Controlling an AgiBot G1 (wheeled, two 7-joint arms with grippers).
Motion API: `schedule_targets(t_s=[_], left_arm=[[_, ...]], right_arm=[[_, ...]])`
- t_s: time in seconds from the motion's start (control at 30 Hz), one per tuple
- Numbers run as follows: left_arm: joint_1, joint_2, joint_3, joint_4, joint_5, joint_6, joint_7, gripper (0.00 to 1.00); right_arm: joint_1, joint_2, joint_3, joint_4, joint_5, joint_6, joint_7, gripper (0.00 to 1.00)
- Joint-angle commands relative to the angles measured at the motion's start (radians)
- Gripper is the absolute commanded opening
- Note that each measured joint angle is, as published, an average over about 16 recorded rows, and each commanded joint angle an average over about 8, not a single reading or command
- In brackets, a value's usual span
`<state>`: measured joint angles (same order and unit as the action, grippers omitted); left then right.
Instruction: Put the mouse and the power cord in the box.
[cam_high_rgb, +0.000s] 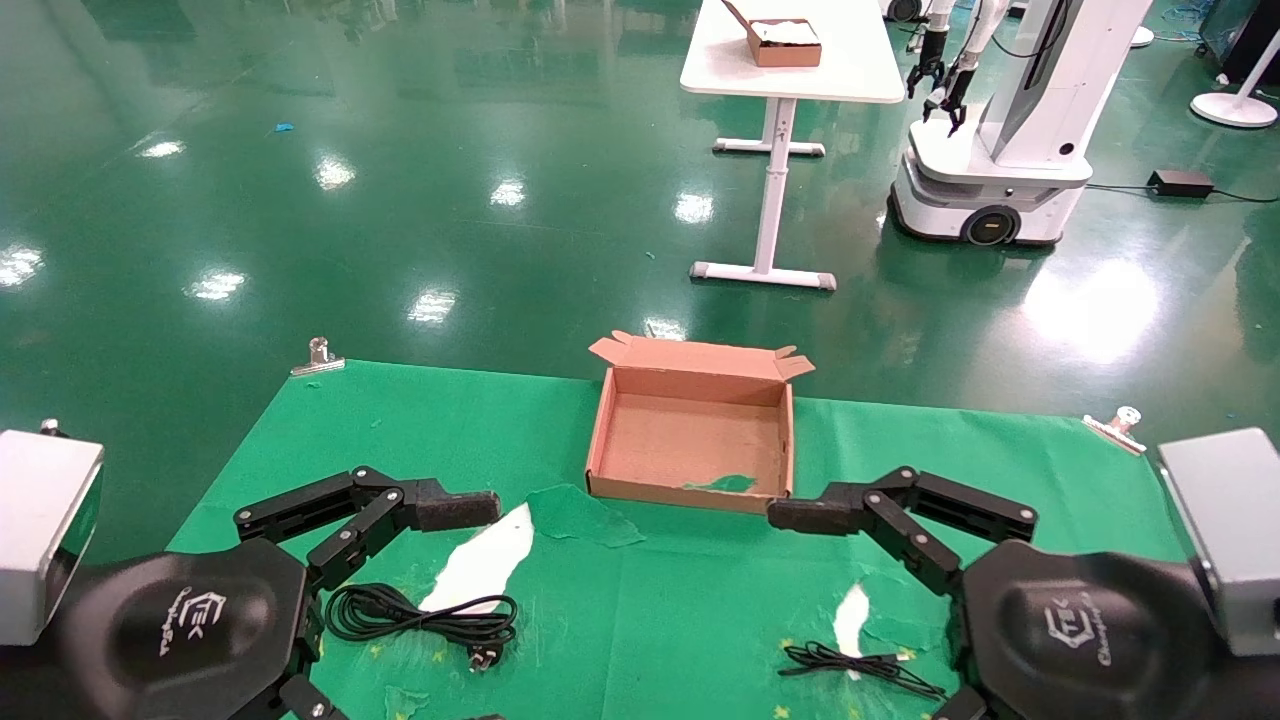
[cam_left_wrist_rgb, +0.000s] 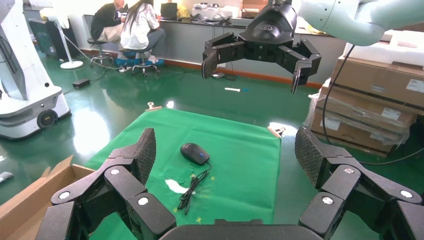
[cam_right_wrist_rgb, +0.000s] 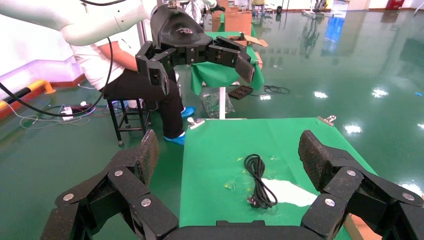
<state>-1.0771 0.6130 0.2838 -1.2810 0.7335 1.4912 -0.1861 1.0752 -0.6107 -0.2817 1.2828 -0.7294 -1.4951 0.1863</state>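
Note:
The box (cam_high_rgb: 690, 440) lies open at the middle of the green cloth, with a green scrap inside its near wall. The coiled power cord (cam_high_rgb: 420, 615) rests front left, also seen in the right wrist view as the power cord (cam_right_wrist_rgb: 260, 182). The mouse (cam_left_wrist_rgb: 195, 153) sits on the cloth's right side; the head view shows only its wire (cam_high_rgb: 860, 668). My left gripper (cam_left_wrist_rgb: 225, 142) hovers open over the cord area, one finger (cam_high_rgb: 455, 508) pointing toward the box. My right gripper (cam_right_wrist_rgb: 227, 145) hovers open, one finger (cam_high_rgb: 810, 513) lining up with the box's near right corner in the head view.
The cloth (cam_high_rgb: 650, 620) is torn, baring white patches (cam_high_rgb: 490, 560). Metal clips (cam_high_rgb: 318, 355) (cam_high_rgb: 1115, 420) hold its far corners. Beyond it stand a white table with a small carton (cam_high_rgb: 785, 42) and another robot (cam_high_rgb: 1000, 150).

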Motion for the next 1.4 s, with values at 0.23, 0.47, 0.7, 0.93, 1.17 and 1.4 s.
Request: schedule_targets(t_s=[0.23,0.47,0.7,0.93,1.17,1.4], left_arm=[[0.000,0.000,0.000,0.000,0.000,0.000,0.000,1.00],[0.000,0.000,0.000,0.000,0.000,0.000,0.000,1.00],[0.001,0.000,0.000,0.000,0.000,0.001,-0.001,1.00],[-0.013,-0.011,0.043,-0.025,0.095,0.016,-0.004,1.00],[-0.146,0.016,0.186,-0.031,0.431,0.041,-0.047,1.00],[-0.274,0.107,0.287,0.062,0.684,0.040,-0.053,1.00]], right_arm=[[0.000,0.000,0.000,0.000,0.000,0.000,0.000,1.00],[0.000,0.000,0.000,0.000,0.000,0.000,0.000,1.00],[-0.001,0.001,0.001,0.000,0.001,-0.001,0.000,1.00],[-0.006,0.015,-0.008,-0.003,-0.038,-0.003,-0.020,1.00],[0.047,0.045,-0.083,0.008,-0.296,0.011,-0.047,1.00],[0.172,-0.003,-0.176,0.023,-0.574,0.036,0.000,1.00]])
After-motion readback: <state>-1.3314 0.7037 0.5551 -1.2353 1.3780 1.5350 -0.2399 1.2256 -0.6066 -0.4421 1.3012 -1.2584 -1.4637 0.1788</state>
